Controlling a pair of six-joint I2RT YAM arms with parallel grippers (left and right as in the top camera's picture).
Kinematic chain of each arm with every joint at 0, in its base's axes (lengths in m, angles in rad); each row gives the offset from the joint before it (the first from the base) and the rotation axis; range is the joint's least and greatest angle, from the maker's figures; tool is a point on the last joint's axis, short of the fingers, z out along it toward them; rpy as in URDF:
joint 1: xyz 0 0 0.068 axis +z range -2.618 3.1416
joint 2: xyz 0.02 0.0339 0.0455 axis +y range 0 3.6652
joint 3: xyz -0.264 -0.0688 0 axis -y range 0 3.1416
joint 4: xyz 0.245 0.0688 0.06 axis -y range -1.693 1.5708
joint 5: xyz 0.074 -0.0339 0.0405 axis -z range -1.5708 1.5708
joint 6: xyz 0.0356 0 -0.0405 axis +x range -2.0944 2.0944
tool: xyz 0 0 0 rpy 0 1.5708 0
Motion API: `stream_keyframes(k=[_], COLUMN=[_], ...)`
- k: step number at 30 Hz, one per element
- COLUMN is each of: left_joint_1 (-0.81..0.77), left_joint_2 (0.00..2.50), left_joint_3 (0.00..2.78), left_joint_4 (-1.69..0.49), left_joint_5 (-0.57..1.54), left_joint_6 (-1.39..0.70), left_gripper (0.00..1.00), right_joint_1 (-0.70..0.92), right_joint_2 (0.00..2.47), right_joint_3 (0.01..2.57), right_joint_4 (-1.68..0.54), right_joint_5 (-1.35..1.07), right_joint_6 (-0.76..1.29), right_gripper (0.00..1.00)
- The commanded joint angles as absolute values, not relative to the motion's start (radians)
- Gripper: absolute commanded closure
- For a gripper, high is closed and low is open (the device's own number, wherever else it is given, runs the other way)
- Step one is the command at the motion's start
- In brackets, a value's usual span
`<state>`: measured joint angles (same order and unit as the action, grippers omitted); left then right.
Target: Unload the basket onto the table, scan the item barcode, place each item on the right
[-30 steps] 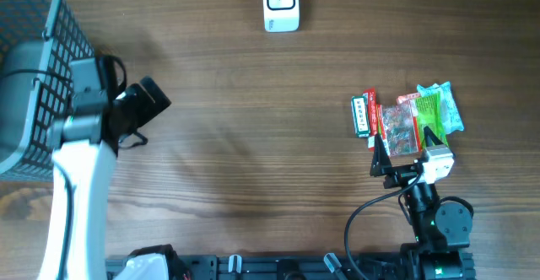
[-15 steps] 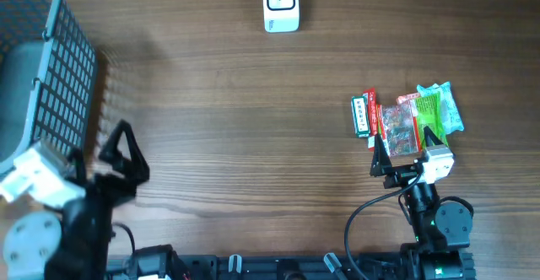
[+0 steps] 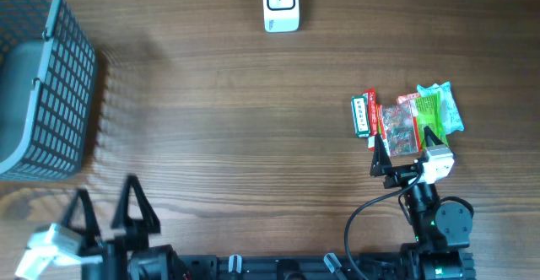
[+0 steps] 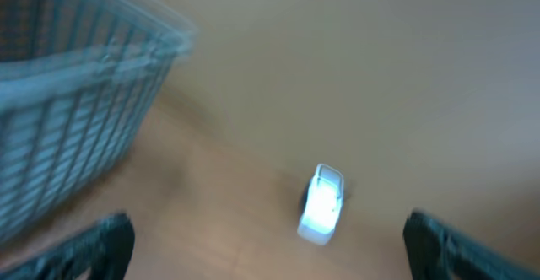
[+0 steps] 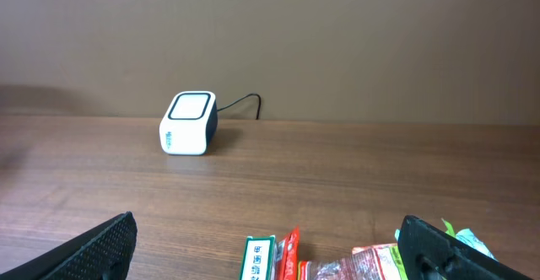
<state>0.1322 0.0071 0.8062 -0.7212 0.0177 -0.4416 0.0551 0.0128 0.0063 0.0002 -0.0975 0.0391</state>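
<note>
Right wrist view first: my right gripper (image 5: 267,223) has its jaws spread as far as they go, one finger at each lower corner, with nothing held between them. Just below and ahead of the fingertips lies the pile of packets (image 5: 371,263), a green-and-white packet (image 5: 260,260) at its left edge; I see no contact with any of them. From overhead the right gripper (image 3: 403,145) hangs over the near side of the pile of packets (image 3: 409,111), but it is holding still, and I judge the step in hand to be the left arm drawing back from the basket to its rest place. To pick up one item well I would come down on a single packet at the edge, the green-and-white packet looking the freest, pinch it by a margin and leave the face with the barcode uncovered; I cannot make out a barcode from here. Far ahead and to the gripper's left, well apart from the pile, the scanner (image 5: 189,124) sits on the table (image 5: 337,179) with its pale window turned upward, so the code should go face down over it. The left gripper (image 3: 105,202) is far off to the right gripper's left, fingers likewise spread wide and empty; its own view is blurred, showing the basket (image 4: 76,137) ahead to its left.
</note>
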Motion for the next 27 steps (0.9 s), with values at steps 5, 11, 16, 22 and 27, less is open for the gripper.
stream_keyframes(k=[5,11,16,22,27], left_joint_1=[0.128,0.128,0.128,0.128,0.100], left_joint_2=[0.004,0.004,0.004,0.004,0.004], left_joint_3=[0.373,0.089,0.006,0.006,0.006], left_joint_4=[0.236,0.429,0.302,-0.065,-0.068], left_joint_5=[0.123,0.122,0.122,0.123,0.149], left_joint_6=[-0.426,-0.426,-0.426,-0.355,-0.070], left_gripper=[0.00,0.00,0.00,0.00,0.00], right_joint_1=[0.053,0.053,0.053,0.053,0.053], right_joint_2=[0.004,0.004,0.004,0.004,0.004], right_joint_3=[0.005,0.005,0.005,0.005,0.005], right_joint_4=[0.006,0.006,0.006,0.006,0.006], right_joint_5=[-0.105,-0.105,-0.105,-0.105,-0.106], right_joint_6=[0.026,0.027,0.026,0.026,0.026], right_gripper=[0.00,0.00,0.00,0.01,0.00])
